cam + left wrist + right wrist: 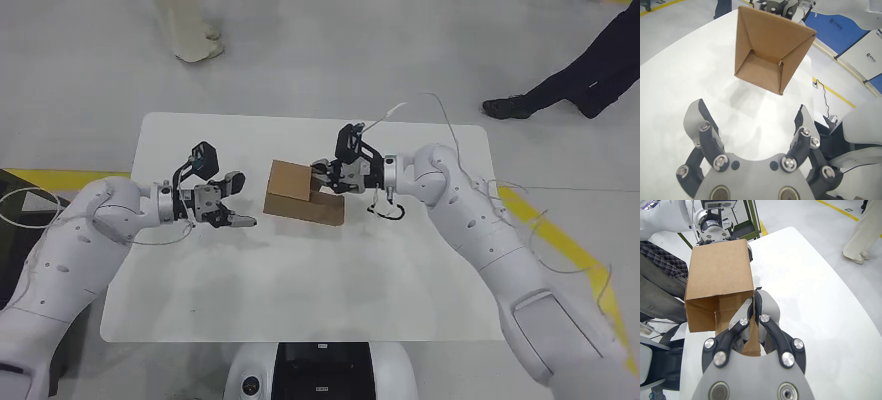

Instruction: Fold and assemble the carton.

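Right gripper (753, 303): fingers pinched narrow on one side wall of the brown cardboard carton (719, 272), with one finger inside and one outside.
Left gripper (751, 111): fingers spread wide, holding nothing. It is apart from the carton and faces its closed end.
Carton: over the middle of the white table (300, 290), between both grippers.

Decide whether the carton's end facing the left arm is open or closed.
Closed: the left wrist view looks straight at the carton's folded-in flaps; they cover that end.
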Robot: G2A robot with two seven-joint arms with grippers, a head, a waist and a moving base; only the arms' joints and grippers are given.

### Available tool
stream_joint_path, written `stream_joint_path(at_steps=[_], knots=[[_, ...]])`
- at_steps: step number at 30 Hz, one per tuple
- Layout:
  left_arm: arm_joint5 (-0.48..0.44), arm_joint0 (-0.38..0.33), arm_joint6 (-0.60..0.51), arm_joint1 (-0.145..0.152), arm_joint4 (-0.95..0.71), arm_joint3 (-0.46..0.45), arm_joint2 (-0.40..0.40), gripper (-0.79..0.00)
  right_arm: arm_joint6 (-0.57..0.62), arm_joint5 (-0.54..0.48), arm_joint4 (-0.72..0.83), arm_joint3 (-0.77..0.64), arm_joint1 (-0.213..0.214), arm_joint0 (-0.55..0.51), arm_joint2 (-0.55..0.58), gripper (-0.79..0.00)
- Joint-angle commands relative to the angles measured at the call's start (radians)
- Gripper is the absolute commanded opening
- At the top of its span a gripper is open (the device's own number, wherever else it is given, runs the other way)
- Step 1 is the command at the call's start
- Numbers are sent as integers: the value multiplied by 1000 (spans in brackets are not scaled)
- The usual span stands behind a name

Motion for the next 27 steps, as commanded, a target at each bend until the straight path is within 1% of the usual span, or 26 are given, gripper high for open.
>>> stream_joint_path(at_steps=[1, 7, 19, 27], knots=[[0, -6, 21, 1, -1, -12, 16, 0, -25, 0, -1, 1, 4, 9, -26, -785], [0, -25, 87, 7, 26, -13, 51, 0, -107, 0, 6, 5, 20, 35, -106, -785], [0, -67, 141, 26, 85, -29, 146, 0, -244, 0, 57, -8, 68, 103, -280, -785], [0, -92, 187, 43, 117, -40, 201, 0, -290, 0, 124, -7, 90, 153, -400, -785]])
